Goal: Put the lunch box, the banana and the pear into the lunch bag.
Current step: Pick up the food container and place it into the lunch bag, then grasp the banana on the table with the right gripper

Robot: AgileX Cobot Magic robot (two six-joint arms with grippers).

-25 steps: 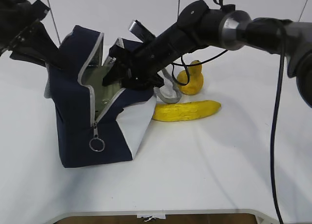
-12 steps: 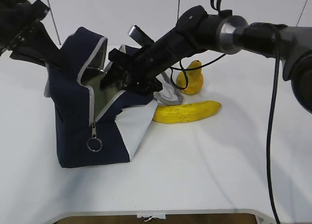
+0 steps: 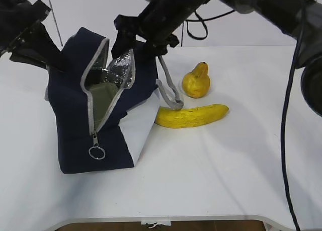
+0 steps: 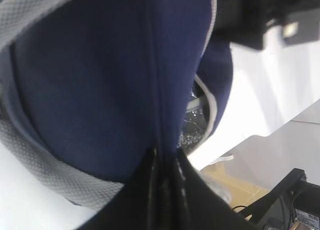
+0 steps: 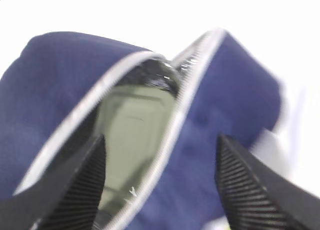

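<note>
Clearly the risk now lies with the boxy navy-blue fabric lunch bag (image 3: 100, 110) with its grey zipper and silvery lining. It stands on the white bench (image 3: 216, 175) with its mouth pulled open, and the left tool (image 4: 165, 190), its jaws pinched together on a fold of the navy fabric, looks to be what holds that mouth wide. If that pinch slips, the flap could sag shut over the opening and block the fruit.

The right tool (image 5: 160, 185) hangs above the mouth with its ribbed fingers (image 5: 80, 185) well apart and nothing between them. The rectangular glass lunch box (image 5: 135, 140) with its pale sage-green lid lies inside the bag, filling much of the floor, so the long fruit may catch on the zipper edge or on the lid.

Just beside the bag's grey handle (image 3: 168, 90) lies the long curved yellow banana (image 3: 191, 115); the squat yellow pear (image 3: 196, 81) with brownish blotches stands just behind it. The handle could snag on a descending arm.

Count: one bag, one box, one banana, one pear, two tools.
</note>
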